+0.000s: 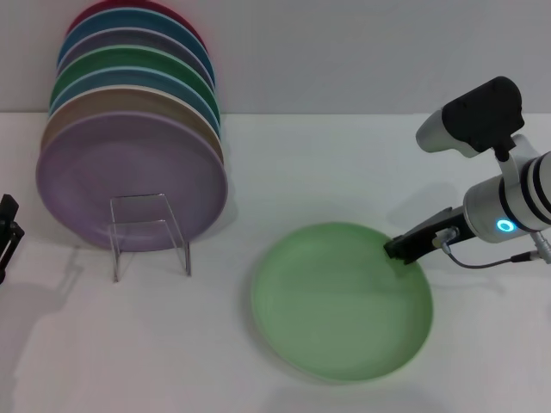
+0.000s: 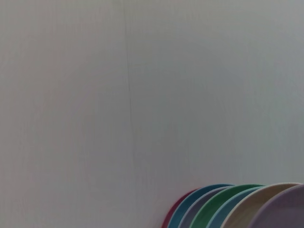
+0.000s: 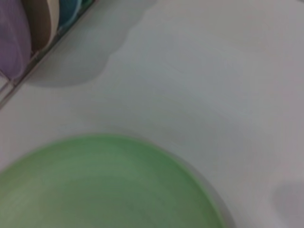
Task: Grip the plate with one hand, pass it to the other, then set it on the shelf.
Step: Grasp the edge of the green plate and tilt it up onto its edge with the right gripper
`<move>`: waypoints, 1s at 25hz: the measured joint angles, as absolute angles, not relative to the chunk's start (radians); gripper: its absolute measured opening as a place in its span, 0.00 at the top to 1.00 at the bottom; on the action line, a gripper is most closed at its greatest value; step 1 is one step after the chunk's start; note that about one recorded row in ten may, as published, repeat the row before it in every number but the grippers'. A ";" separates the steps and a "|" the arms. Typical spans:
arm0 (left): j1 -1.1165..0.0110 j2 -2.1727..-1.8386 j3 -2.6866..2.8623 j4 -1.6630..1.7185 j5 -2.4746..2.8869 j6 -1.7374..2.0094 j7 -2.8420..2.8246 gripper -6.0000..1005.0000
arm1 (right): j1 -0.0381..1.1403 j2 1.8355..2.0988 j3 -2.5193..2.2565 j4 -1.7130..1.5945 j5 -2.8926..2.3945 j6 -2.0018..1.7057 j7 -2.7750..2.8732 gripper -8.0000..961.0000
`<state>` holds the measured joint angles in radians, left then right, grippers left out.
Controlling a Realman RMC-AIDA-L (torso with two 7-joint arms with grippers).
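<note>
The pale mint-green plate (image 1: pixel 340 301) lies flat on the white table, right of centre in the head view. It fills the lower part of the right wrist view as the plate (image 3: pixel 104 185). My right gripper (image 1: pixel 403 249), on the arm with the blue ring light, reaches in from the right with its black tip at the plate's upper right rim. The left gripper (image 1: pixel 7 237) shows only as a black piece at the far left edge, away from the plate. The shelf (image 1: pixel 148 232), a metal wire rack with thin legs, stands at the left.
Several coloured plates lean upright in a row on the shelf, with a lilac plate (image 1: pixel 129 176) at the front. Their rims (image 2: pixel 237 206) show in the left wrist view against a pale wall. Bare table lies between the shelf and the mint plate.
</note>
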<state>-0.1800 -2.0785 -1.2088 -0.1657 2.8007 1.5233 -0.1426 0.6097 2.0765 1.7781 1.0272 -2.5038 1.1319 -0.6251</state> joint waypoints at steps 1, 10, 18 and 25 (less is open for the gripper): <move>-0.179 -2.078 -1.209 -0.166 2.800 1.523 -0.143 0.19 | 0.608 2.077 1.778 1.030 -2.501 1.130 -0.626 0.82; -0.175 -2.078 -1.209 -0.166 2.797 1.527 -0.143 0.19 | 0.577 2.077 1.790 1.073 -2.427 1.120 -0.659 0.96; -0.163 -2.078 -1.191 -0.185 2.801 1.546 -0.144 0.20 | 0.434 2.075 1.803 1.247 -2.284 1.126 -0.747 0.97; -0.160 -2.059 -1.056 -0.218 2.808 1.639 -0.158 0.21 | 0.286 2.076 1.828 1.338 -2.097 1.114 -0.966 0.97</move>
